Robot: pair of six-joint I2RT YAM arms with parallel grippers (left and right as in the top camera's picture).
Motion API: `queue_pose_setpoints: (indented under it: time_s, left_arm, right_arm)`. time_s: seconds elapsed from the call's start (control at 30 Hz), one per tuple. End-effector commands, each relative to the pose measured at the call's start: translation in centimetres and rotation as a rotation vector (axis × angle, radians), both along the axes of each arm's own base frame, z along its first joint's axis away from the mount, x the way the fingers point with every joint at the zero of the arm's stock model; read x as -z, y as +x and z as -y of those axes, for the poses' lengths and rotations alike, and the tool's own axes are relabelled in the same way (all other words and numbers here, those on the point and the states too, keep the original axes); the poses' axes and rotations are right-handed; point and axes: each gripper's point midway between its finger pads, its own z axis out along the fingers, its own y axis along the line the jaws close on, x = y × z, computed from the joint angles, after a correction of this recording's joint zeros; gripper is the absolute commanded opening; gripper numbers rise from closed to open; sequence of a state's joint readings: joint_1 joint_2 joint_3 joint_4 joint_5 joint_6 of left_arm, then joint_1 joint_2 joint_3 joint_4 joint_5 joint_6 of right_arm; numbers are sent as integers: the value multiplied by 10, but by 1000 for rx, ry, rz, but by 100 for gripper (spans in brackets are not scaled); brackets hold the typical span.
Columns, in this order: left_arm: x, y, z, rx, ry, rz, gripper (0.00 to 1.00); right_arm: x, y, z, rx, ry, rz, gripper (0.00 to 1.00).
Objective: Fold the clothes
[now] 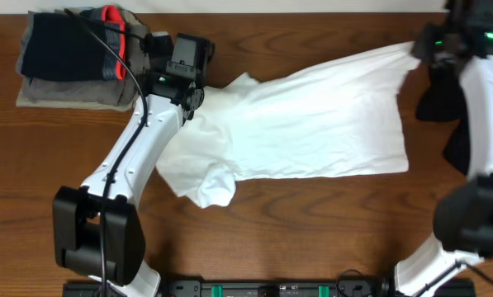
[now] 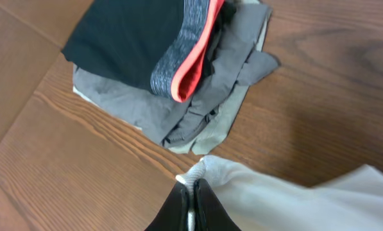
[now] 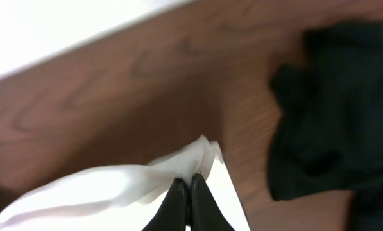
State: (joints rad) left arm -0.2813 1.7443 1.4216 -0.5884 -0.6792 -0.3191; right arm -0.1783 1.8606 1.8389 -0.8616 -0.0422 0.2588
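a brown wood-grain bench (image 1: pixel 312 223) carries a white t-shirt (image 1: pixel 312 124) spread across its middle, rumpled at the near left sleeve. a stack of folded garments (image 1: pixel 73 58), grey, black and red-trimmed, lies at the far left; black garments (image 1: pixel 440 95) lie at the far right.

Folded garment stack (image 1: pixel 73 58) on wooden table (image 1: pixel 312 231)

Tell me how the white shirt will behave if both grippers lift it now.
Probably floppy: the white shirt wrinkles and stretches between the left gripper and right gripper. Its middle would likely sag. Seems light: small pinched corners hold it.
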Motion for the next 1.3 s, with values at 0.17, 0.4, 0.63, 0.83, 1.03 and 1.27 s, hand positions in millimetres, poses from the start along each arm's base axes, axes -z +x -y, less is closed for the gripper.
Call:
queue_pose_setpoints:
  time_s: [0.17,0.4,0.63,0.83,1.03,1.27]
  left_arm:
    - [-72,-13,-8,6,-24,168,7]
    - [-122,-40,-15,27,-41,266,7]
    - [-120,-80,9,185,-200,157,7]
    - [-63,-133,43,269,-426,-165,6]
    - [-8,-187,39,91,-491,-473,6]
    - [36,-212,54,34,-571,-703,17]
  right_arm:
    - [-71,-32,12,5,-31,128,1]
    - [-89,-56,7,1,-35,128,1]
    - [-91,-78,8,17,-26,88,1]
    - [-82,-89,12,30,-14,37,1]
    - [-83,-89,13,32,-16,40,1]
    - [-82,-87,13,26,-22,41,1]
